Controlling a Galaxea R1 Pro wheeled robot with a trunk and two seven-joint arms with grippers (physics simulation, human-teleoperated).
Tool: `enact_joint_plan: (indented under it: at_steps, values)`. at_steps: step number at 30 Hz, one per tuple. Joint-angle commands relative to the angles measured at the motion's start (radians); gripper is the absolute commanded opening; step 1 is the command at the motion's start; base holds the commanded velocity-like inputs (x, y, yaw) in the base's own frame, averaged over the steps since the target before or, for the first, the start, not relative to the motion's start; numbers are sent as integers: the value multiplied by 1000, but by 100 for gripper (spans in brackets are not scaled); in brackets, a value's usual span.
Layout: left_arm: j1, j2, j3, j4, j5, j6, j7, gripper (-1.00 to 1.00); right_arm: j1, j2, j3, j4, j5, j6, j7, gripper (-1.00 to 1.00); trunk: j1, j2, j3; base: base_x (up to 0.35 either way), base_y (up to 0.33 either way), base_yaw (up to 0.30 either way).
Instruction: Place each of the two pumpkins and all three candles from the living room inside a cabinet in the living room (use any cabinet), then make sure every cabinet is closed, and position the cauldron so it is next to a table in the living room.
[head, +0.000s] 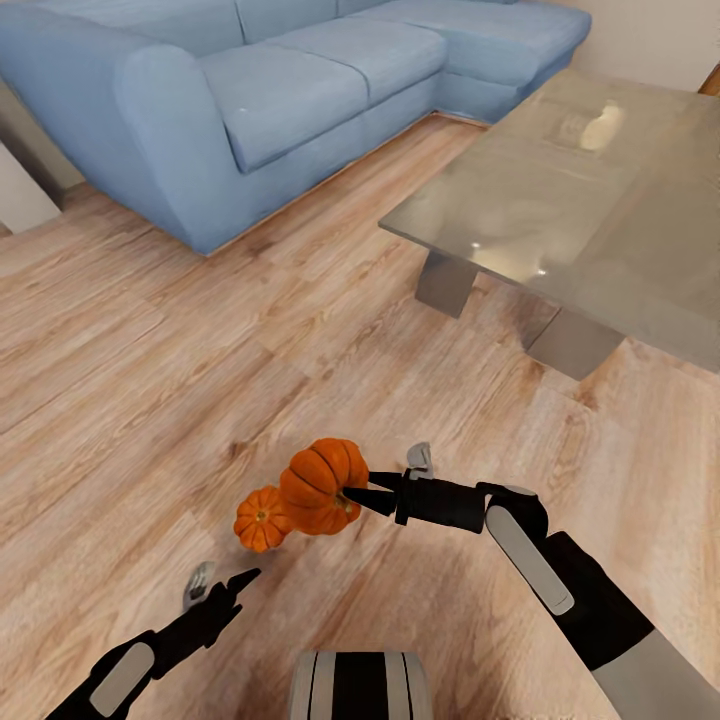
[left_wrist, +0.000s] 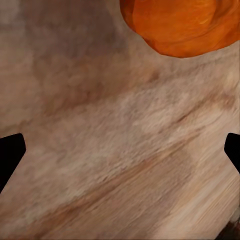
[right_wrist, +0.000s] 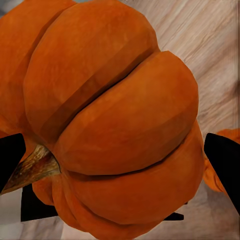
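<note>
The bigger pumpkin (head: 320, 485) hangs tilted on its side just above the wood floor, its stem (right_wrist: 32, 170) pointing back at my right gripper (head: 362, 493), which is shut on it. In the right wrist view the pumpkin (right_wrist: 115, 125) spans the whole gap between the fingertips (right_wrist: 225, 160). The smaller pumpkin (head: 262, 518) sits on the floor right beside it. A short way nearer me, my left gripper (head: 227, 576) is open over bare floor, apart from both. An orange pumpkin flank (left_wrist: 180, 25) shows beyond its spread fingertips (left_wrist: 10, 155). The glass-topped table (head: 600, 200) stands at the right.
A blue sofa (head: 280, 90) runs along the far left and back, and a strip of floor separates it from the table. The table's grey block legs (head: 445, 283) stand on the planks. Open wood floor (head: 130, 400) lies to the left of the pumpkins.
</note>
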Motion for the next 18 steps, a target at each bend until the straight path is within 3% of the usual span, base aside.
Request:
enact_joint_plan:
  at_steps: [1,7,18]
  values:
    - [0,1,-5,0,10,4,0,100,-1,-1,1,0,-12,8,-3,-100,0,0,0,0,0,-79]
    - [0,-1,-6,0,9,-9,0,100,-1,-1,1,-1,-12,8,-3,-100,0,0,0,17,0,-21]
    - [0,-6,-9,0,8,-40,2,100,-1,-1,2,-3,-11,8,-3,-100,0,0,0,170,0,-1]
